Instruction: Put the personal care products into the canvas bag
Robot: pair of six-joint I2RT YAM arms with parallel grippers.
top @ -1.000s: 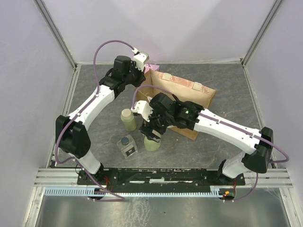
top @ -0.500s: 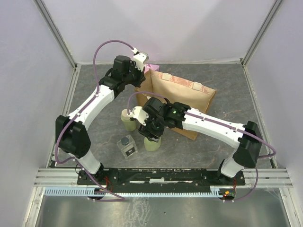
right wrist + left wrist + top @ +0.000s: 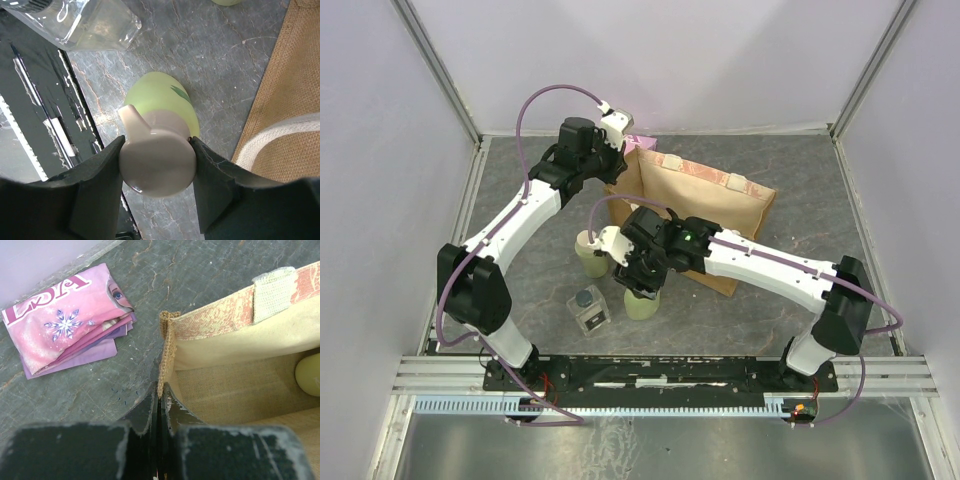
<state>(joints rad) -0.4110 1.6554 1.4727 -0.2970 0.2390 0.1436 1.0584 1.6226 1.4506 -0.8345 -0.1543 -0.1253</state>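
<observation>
left jaws: pinching woven canvas bag (image 3: 210, 325) rim | right jaws: clamping smooth cream top of rounded yellow-green bottle (image 3: 159, 92)

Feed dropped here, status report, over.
Left gripper pinching canvas bag rim. Right gripper clamped on pump bottle top. One bottle already bagged. Clear bottle close by.
</observation>
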